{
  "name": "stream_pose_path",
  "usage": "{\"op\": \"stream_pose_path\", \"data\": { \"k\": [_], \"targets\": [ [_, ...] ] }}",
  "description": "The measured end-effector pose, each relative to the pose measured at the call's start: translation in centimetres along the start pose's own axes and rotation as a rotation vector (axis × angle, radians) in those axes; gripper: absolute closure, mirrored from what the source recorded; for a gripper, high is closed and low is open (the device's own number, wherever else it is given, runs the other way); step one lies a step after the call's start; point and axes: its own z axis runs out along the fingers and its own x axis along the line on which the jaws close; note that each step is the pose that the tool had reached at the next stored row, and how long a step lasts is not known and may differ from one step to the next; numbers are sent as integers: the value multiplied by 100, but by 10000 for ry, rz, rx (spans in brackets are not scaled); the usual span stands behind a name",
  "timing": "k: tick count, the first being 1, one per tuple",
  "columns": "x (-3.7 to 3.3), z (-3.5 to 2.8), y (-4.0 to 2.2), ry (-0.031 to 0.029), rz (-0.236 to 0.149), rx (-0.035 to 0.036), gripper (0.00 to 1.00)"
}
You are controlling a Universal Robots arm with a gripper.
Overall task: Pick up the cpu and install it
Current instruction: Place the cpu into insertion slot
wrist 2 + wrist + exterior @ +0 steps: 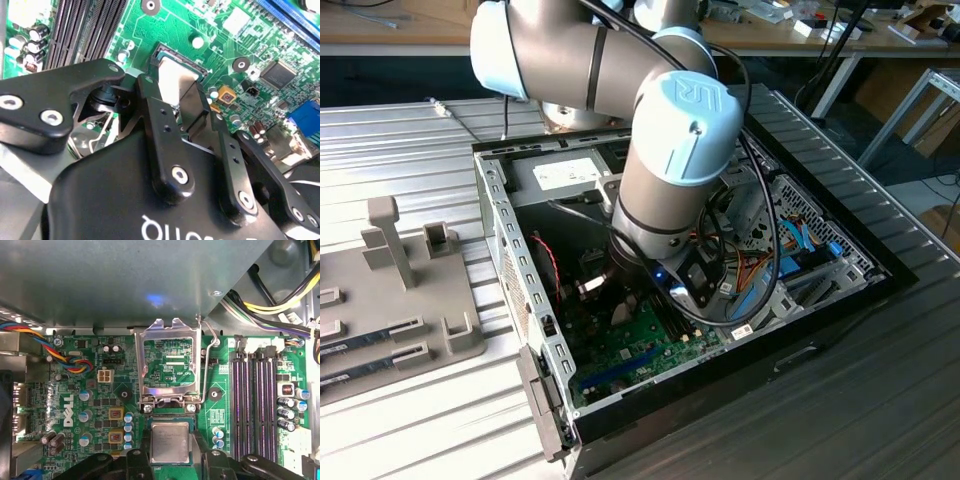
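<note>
Matt silvery metal cpu [170,442], green-rimmed

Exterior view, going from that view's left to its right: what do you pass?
Grey fixture tray with upright posts, then the open computer case's side wall, then the green motherboard with the arm's wrist lowered over it, then the blue-and-orange cables.

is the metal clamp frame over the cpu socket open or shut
Open: the retention frame is flipped up off the socket, with the cpu uncovered.

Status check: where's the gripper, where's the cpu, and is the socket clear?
Gripper low over the motherboard, fingers flanking the cpu. Cpu flat at the socket. Retention frame open, clear of it.
</note>
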Motion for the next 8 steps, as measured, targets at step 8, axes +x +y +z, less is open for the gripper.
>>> {"op": "stream_pose_path", "data": {
  "k": [8],
  "targets": [
    [-1,13,-14,-7,-2,-3,56]
  ]
}}
